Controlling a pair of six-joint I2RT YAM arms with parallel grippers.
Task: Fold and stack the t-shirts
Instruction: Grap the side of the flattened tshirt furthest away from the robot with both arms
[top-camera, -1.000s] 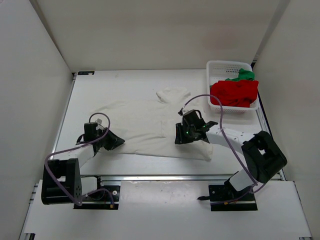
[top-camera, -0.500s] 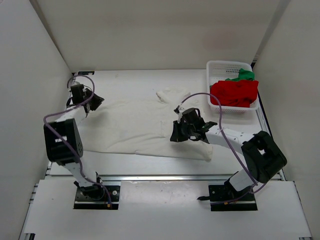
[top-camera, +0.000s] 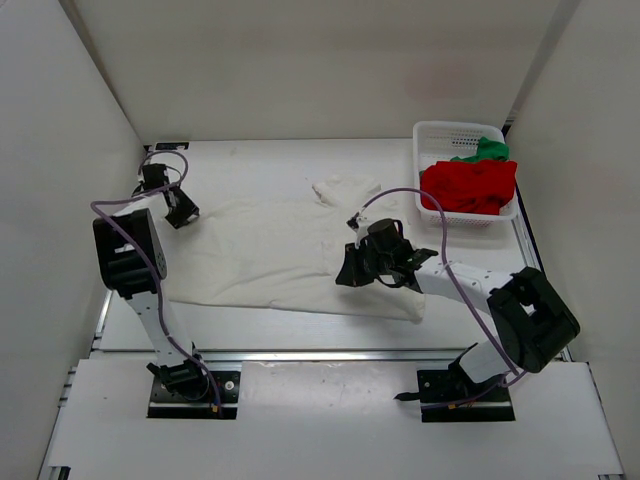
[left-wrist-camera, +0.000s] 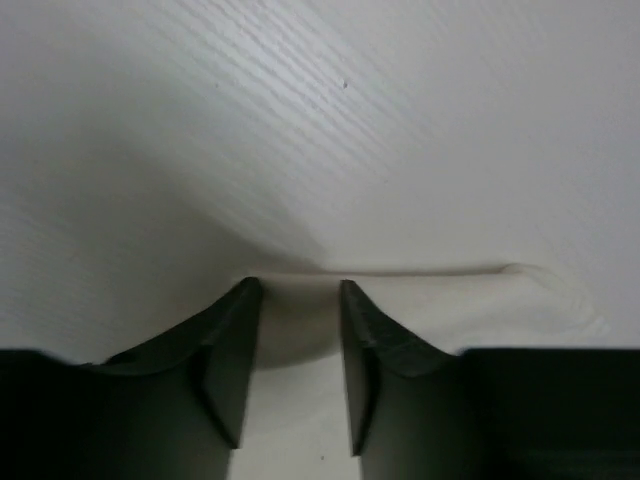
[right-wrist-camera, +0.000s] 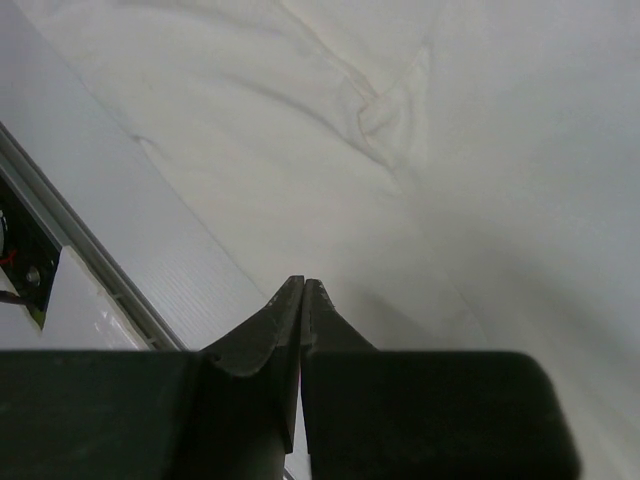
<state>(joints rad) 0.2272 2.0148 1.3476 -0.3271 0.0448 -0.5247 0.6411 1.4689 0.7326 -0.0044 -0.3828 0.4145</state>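
The cream-white t-shirt (top-camera: 270, 250) lies spread flat in the middle of the table. My left gripper (top-camera: 182, 216) stands open at its far left edge. In the left wrist view a rounded bit of the cloth (left-wrist-camera: 440, 300) reaches in between the open fingertips of that gripper (left-wrist-camera: 300, 290). My right gripper (top-camera: 342, 276) is low over the shirt's right half. In the right wrist view this gripper (right-wrist-camera: 303, 283) is shut, fingertips together over the cloth (right-wrist-camera: 400, 150), with no cloth visibly pinched. The red t-shirt (top-camera: 468, 186) and green t-shirt (top-camera: 488, 150) lie in the basket.
A white mesh basket (top-camera: 440, 130) stands at the back right corner. White walls close in the table on the left, back and right. A metal rail (right-wrist-camera: 60, 235) runs along the table's near edge.
My left arm swung from the near left up to the shirt's far left edge, its jaws widening. The right gripper closed and slid slightly left over the shirt.
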